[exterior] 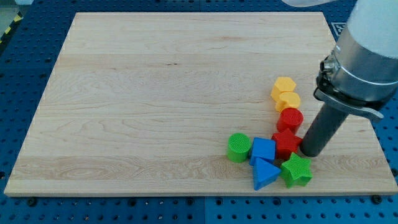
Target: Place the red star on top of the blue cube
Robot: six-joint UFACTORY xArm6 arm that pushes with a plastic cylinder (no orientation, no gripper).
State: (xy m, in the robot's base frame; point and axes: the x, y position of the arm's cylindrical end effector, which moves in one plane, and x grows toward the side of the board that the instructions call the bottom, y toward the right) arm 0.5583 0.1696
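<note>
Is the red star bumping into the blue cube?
Touching. In the camera view the red star sits right against the blue cube on its right side, with no board showing between them. My tip is at the star's right.

Wooden surface point(155, 93) seen on blue perforated base point(25, 37). Non-task blocks clustered at view's lower right. Green cylinder point(237, 147) at cluster's left. Blue triangular block point(265, 173) and green star point(297, 170) side by side nearest view's bottom. Red cylinder point(290, 119) above them; two yellow blocks stacked in column, hexagonal one point(283, 88) uppermost, second point(288, 101) touching it.
</note>
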